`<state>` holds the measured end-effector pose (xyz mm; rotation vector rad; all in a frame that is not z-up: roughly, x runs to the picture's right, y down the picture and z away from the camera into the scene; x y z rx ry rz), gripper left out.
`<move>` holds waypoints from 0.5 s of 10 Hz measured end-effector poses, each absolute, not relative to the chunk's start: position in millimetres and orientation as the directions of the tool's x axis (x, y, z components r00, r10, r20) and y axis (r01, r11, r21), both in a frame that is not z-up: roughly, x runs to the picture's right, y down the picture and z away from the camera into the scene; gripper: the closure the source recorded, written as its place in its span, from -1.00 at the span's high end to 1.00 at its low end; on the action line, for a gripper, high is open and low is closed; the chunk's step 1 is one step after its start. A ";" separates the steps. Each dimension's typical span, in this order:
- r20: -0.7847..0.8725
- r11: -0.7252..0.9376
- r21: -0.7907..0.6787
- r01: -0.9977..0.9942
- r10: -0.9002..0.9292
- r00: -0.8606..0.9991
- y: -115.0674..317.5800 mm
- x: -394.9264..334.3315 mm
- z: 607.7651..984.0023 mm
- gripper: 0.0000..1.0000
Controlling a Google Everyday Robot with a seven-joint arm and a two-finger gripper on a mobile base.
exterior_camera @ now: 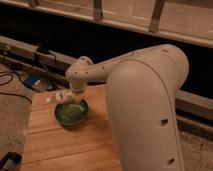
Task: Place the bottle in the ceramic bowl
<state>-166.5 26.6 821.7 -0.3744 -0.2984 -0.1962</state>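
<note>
Glossy green ceramic bowl (71, 111) on matt wood-plank table (65, 145); smooth white plastic arm (145, 95), claw (64, 96) above bowl's rim.
</note>
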 end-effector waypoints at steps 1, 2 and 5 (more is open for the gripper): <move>0.321 0.913 -0.329 0.242 -0.133 0.938 26.6 -166.5 821.6 0.06; 0.321 0.913 -0.329 0.242 -0.133 0.938 26.6 -166.5 821.7 0.22; 0.321 0.913 -0.329 0.242 -0.133 0.938 26.6 -166.5 821.7 0.52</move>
